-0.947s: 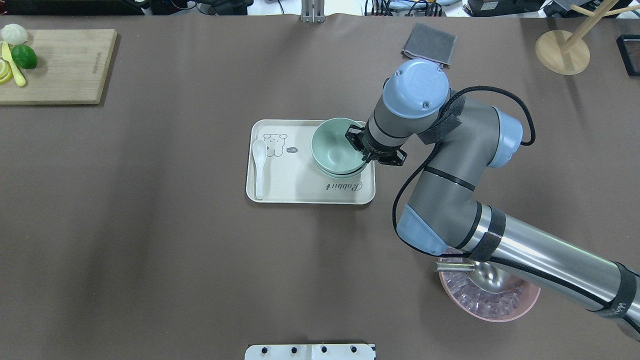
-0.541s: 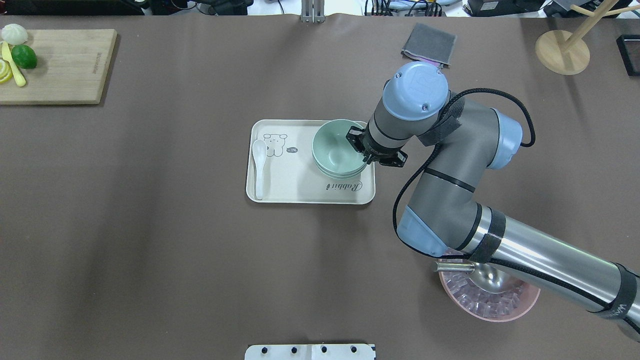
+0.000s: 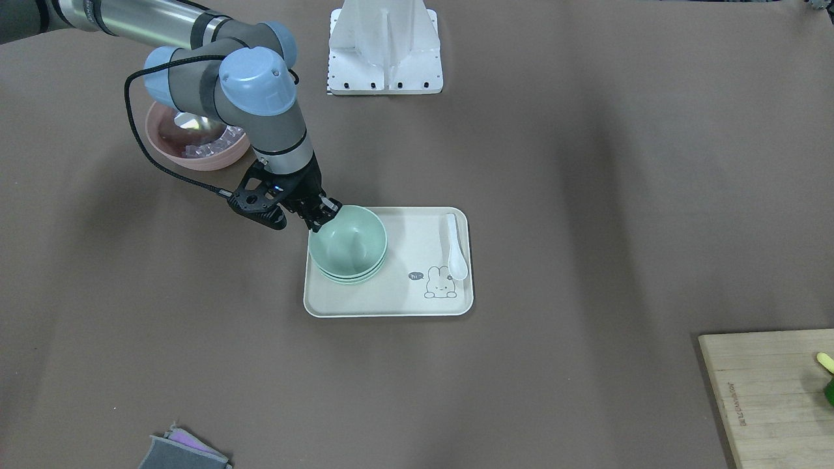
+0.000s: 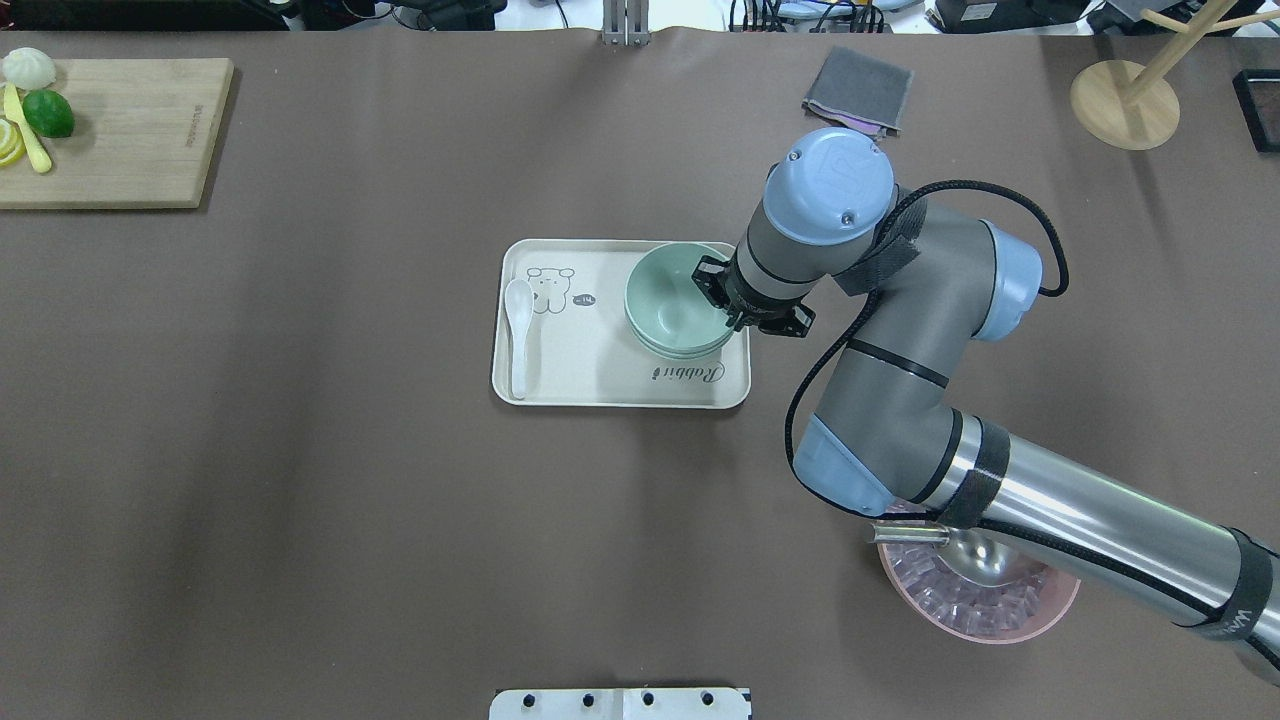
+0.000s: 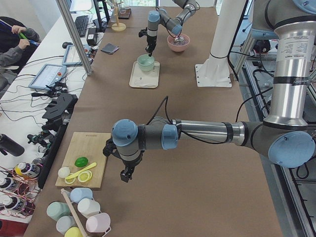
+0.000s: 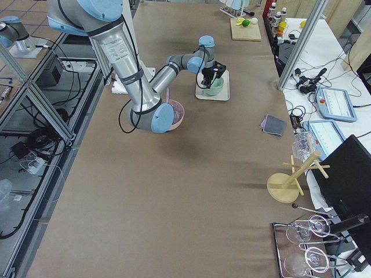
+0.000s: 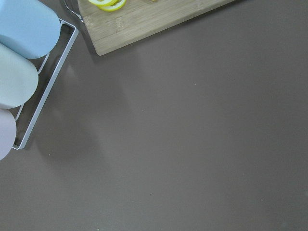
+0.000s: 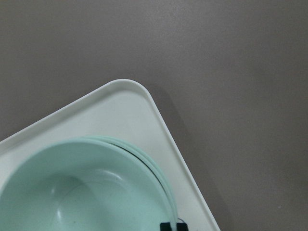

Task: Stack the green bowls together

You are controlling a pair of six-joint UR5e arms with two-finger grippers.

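Observation:
The green bowls sit nested in one stack on the right half of a cream tray; the stack also shows in the front view and in the right wrist view. My right gripper is at the stack's right rim, its fingers closed on the rim of the top bowl; it shows in the front view too. My left gripper hangs over bare table near the cutting board, far from the tray; I cannot tell whether it is open or shut.
A white spoon lies on the tray's left side. A pink bowl with a metal scoop sits under my right arm. A cutting board with fruit, a grey cloth and a wooden stand lie at the far edge.
My right gripper and the top green bowl have barely moved. The rest has not moved.

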